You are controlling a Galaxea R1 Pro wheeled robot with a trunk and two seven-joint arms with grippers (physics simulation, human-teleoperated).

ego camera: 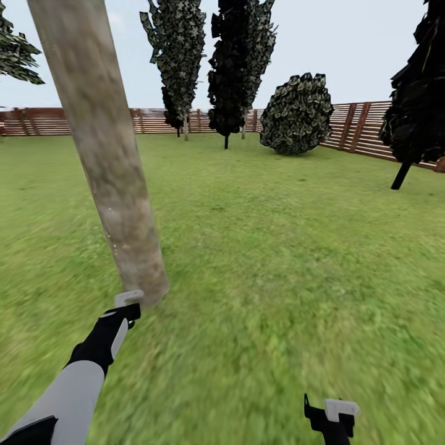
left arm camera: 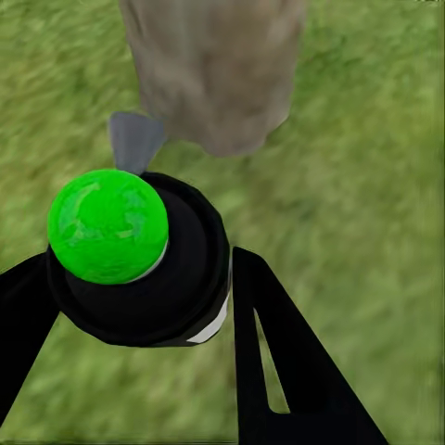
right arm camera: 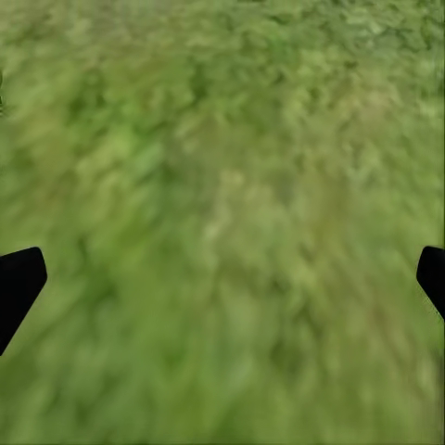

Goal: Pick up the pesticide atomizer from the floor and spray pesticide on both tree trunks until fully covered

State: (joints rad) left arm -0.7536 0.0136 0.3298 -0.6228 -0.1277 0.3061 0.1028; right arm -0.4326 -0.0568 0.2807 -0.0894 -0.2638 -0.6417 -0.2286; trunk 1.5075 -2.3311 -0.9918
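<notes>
A green lawn (ego camera: 278,247) with a brown fence (ego camera: 364,127) far back; a tree trunk (ego camera: 102,142) is seen near left.

The atomizer (left arm camera: 139,260) is already picked up, clamped by the left gripper (left arm camera: 130,324) and pointed at the trunk's foot. Its green top is seen from the left wrist. The right gripper (right arm camera: 222,278) is spread wide over grass. How much is sprayed cannot be told.

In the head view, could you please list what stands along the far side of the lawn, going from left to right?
Leaning tree trunk → lighter speckled conifer → black conifer → round speckled bush → dark tree at the right edge, with the wooden fence behind them.
</notes>
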